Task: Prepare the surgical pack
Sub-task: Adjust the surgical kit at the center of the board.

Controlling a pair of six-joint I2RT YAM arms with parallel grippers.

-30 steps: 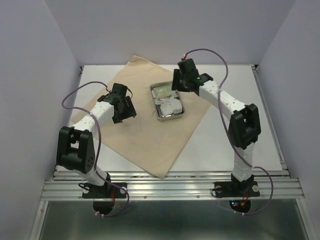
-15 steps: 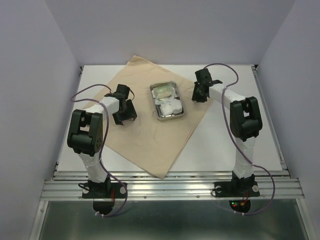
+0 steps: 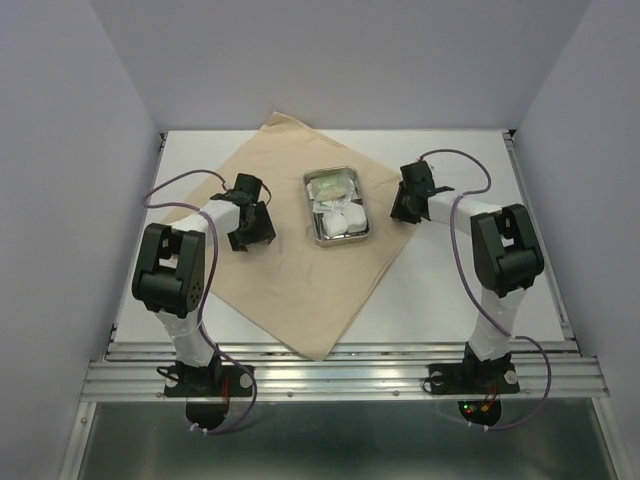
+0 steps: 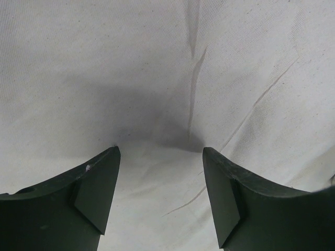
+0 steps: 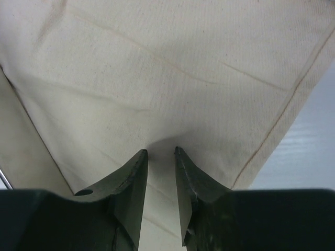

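Note:
The beige cloth (image 3: 300,280) lies spread as a diamond on the white table. On its middle stands the small steel tray (image 3: 340,241) with white gauze pads (image 3: 340,215) inside. My left gripper (image 3: 254,233) hangs low over the cloth to the left of the tray. It is open, and only creased cloth (image 4: 157,78) shows between its jaws (image 4: 161,151). My right gripper (image 3: 405,212) is down at the cloth's right corner. Its jaws (image 5: 160,151) stand narrowly apart, open, tips against the cloth (image 5: 157,63), whose hemmed edge (image 5: 285,110) runs close on the right.
Bare white table (image 3: 470,290) lies right of the cloth, with a metal rail (image 3: 340,375) along the near edge. Grey walls close in the back and both sides. Purple cables loop off both arms.
My right gripper has come away from above the tray to the cloth's right corner, lower down, with narrower jaws. The left arm folded back slightly; its gripper stayed open over the cloth.

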